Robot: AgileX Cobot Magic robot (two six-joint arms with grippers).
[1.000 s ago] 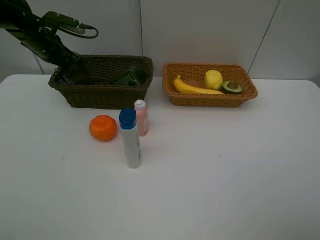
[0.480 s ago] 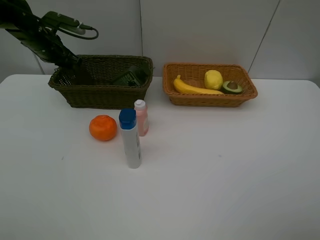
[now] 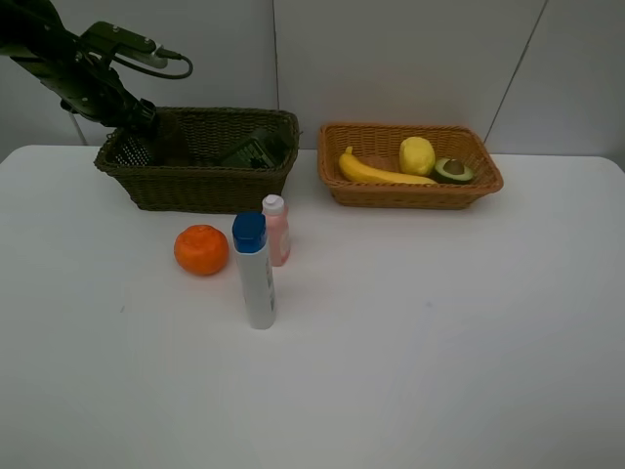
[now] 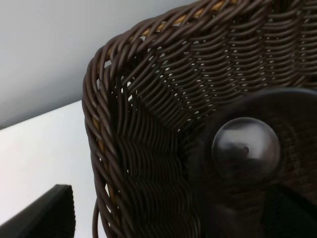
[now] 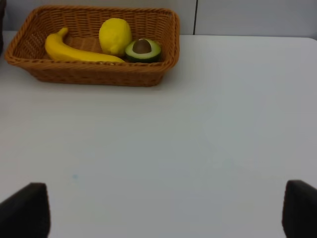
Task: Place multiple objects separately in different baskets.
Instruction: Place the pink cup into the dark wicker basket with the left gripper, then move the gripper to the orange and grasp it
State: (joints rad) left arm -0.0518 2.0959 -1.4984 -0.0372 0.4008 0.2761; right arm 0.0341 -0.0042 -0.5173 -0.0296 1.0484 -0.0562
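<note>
Exterior high: orange [image 3: 201,249] looks firm, light, prone to roll, so pinch its middle; left gripper [image 3: 140,117], right gripper [image 5: 162,208] both gape empty

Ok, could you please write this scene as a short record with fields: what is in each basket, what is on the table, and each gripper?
dark basket: dark green bottle, mauve cup
tan basket: banana, lemon, halved avocado
table: orange, white blue-capped bottle, small pink bottle, both bottles upright
left gripper: open, over one end of the dark basket
right gripper: open, holds nothing
</note>
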